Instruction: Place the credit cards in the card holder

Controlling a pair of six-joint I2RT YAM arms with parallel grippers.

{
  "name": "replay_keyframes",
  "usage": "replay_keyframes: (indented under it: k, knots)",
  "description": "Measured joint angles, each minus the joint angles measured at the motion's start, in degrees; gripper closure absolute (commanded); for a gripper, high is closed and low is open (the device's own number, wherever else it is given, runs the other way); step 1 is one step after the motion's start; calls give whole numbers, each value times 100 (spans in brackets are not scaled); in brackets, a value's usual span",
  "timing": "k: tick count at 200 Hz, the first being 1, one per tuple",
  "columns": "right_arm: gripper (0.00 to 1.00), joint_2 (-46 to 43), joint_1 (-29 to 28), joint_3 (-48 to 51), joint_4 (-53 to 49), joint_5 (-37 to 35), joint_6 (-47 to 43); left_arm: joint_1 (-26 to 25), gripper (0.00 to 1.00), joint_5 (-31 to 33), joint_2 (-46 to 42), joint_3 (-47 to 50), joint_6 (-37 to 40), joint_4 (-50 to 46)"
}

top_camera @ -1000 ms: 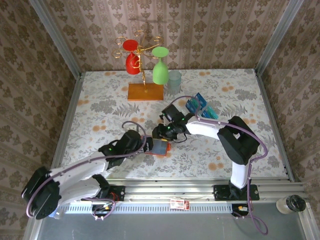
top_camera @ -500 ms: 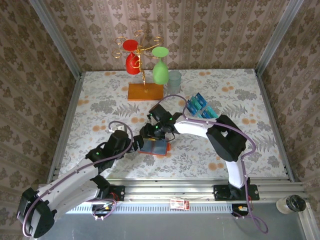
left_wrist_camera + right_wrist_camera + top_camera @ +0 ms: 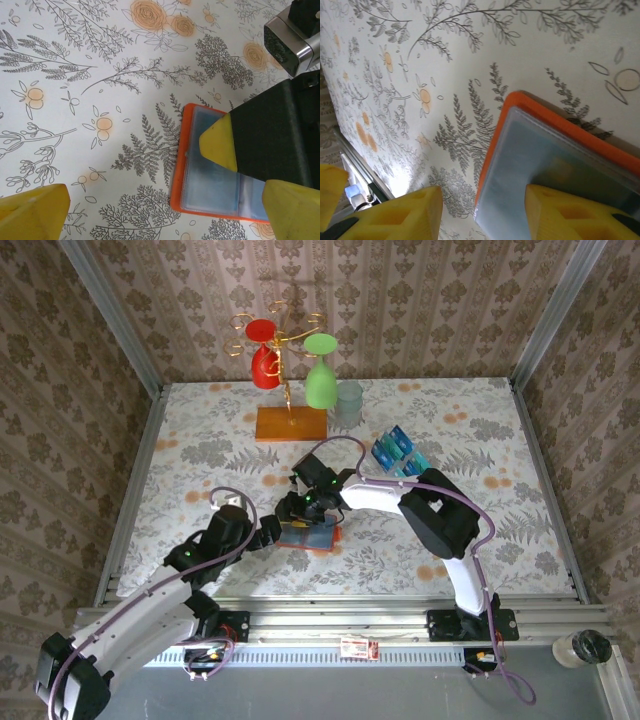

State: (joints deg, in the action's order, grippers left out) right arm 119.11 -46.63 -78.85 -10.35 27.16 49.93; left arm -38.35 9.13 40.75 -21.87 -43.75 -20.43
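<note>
Two tools crowd the card holder, which lies open on the flowered tabletop just ahead of the arm bases. Nearest, the left tool is spread wide and grips nothing. The right tool is half spread and empty, one yellow fingertip on the holder's grey-blue pocket, the other off its orange edge. Farther back, well apart, blue and teal credit cards stand bunched together.
</note>
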Motion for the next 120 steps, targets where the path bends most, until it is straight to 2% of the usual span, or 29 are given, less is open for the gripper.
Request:
replay_keyframes:
  k: [35, 64, 94, 120]
  knots:
    - [52, -179, 83, 46, -33, 50, -24, 20, 0, -37, 42, 9, -2, 22]
    - [52, -885, 264, 356, -212, -35, -162, 20, 0, -66, 260, 17, -22, 111]
    - [53, -1659, 452, 837, -498, -350, -452, 20, 0, -138, 612, 26, -61, 339]
    - [52, -1956, 531, 1207, -992, -855, -802, 11, 0, -190, 920, 26, -116, 492]
